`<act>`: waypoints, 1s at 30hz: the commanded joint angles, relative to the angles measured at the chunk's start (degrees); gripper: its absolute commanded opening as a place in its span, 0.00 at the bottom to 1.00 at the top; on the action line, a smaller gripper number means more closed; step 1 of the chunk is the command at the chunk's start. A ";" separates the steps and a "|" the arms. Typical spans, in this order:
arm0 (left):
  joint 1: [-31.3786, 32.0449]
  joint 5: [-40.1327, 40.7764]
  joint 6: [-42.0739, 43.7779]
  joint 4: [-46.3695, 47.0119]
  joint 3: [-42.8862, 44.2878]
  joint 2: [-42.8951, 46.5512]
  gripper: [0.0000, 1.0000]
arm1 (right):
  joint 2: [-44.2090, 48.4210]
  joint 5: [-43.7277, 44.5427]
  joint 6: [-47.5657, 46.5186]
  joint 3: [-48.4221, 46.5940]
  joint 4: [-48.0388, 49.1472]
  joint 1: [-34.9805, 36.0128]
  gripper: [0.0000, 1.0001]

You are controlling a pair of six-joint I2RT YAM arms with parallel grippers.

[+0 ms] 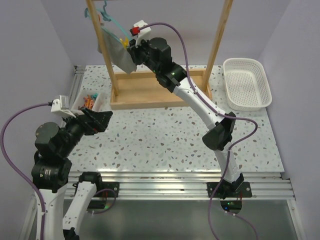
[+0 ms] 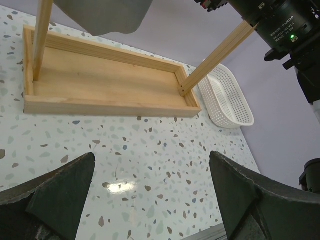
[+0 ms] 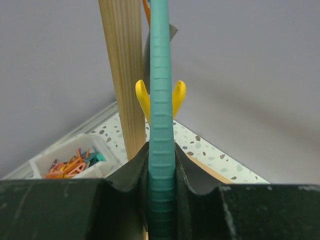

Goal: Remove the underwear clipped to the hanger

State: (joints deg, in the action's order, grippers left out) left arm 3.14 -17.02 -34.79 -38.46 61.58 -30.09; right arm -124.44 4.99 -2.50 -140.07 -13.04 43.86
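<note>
The teal hanger (image 1: pixel 116 21) hangs high on the wooden frame at the back left. The grey underwear (image 1: pixel 117 51) hangs from it, held by a yellow clip (image 1: pixel 124 41). My right gripper (image 1: pixel 131 45) is shut on the hanger's shoulder; in the right wrist view the ribbed teal bar (image 3: pixel 161 100) runs between the closed fingers (image 3: pixel 127 177), with the yellow clip (image 3: pixel 142 97) just beyond them. My left gripper (image 1: pixel 105 117) is open and empty, high over the table at the left. In the left wrist view the underwear's lower edge (image 2: pixel 105 15) shows at the top.
The wooden frame (image 1: pixel 150 92) has a tray-like base and two upright posts (image 3: pixel 122 75). A white basket (image 1: pixel 246 84) sits at the back right, also in the left wrist view (image 2: pixel 227 97). A small white bin of coloured clips (image 1: pixel 90 102) stands left of the frame.
</note>
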 commanded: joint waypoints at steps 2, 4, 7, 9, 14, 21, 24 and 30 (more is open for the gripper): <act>0.12 0.75 -0.99 0.14 -1.11 1.34 1.00 | 2.27 0.36 1.01 -2.57 5.48 0.09 0.00; 0.12 0.84 -1.60 0.40 -1.38 1.52 1.00 | 2.97 1.24 1.45 -3.19 6.53 0.09 0.00; 0.12 0.67 -2.39 0.66 -1.73 2.05 1.00 | 4.99 3.44 1.89 -3.45 8.98 0.00 0.00; 0.12 0.93 -2.74 0.84 -1.90 2.31 1.00 | 6.58 6.07 1.54 -3.54 10.65 0.09 0.00; 0.12 1.02 -3.44 1.37 -2.43 2.67 1.00 | 9.74 11.35 -0.74 -1.09 12.77 0.09 0.00; 0.12 0.84 -3.71 2.68 -2.52 1.87 1.00 | 19.83 14.25 0.04 14.63 23.29 0.00 0.00; 0.12 0.49 -3.54 3.30 -2.43 1.00 1.00 | 19.94 14.25 0.48 15.00 23.15 0.00 0.00; 0.12 0.40 -3.18 4.35 -2.34 0.03 1.00 | 21.96 12.67 2.06 17.02 23.86 -0.44 0.00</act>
State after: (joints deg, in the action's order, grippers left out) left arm 3.14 -16.23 -37.93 -37.34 59.22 -29.45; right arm -105.97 17.10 -1.96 -123.17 3.57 43.86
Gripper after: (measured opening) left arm 0.997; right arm 0.206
